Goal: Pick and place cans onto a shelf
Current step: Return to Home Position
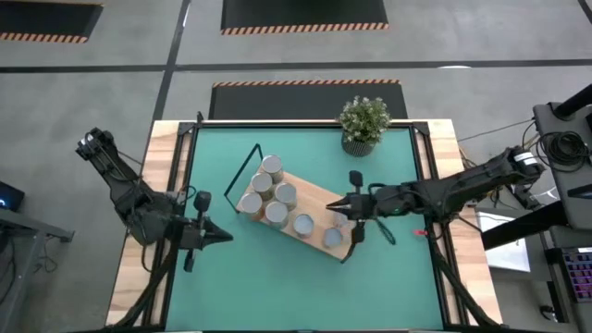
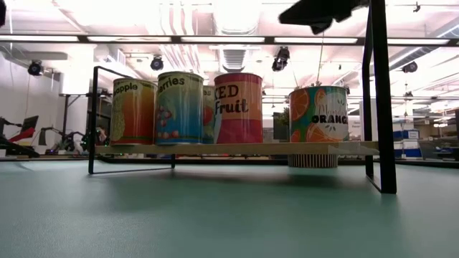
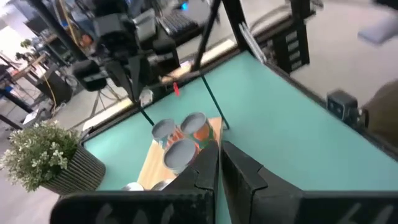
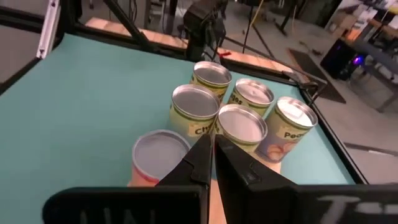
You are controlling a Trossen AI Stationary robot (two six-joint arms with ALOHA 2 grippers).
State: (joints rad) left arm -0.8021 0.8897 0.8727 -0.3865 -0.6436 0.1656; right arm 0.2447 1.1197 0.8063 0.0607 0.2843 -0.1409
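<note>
8 cans (image 1: 276, 213) stand upright on the shelf (image 1: 319, 196), five packed close toward one end and three toward the other. The shelf lies diagonally on the middle of the mat (image 1: 370, 277). The right gripper (image 1: 338, 205) hovers over the shelf's other end, clenched on nothing, so the placing looks done. The left gripper (image 1: 225, 237), likewise clenched and empty, waits apart near the mat's left edge.

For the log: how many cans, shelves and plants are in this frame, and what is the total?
Cans: 8 countable in the high view, all on the shelf
Shelf: 1
Plant: 1
Total: 10
</note>
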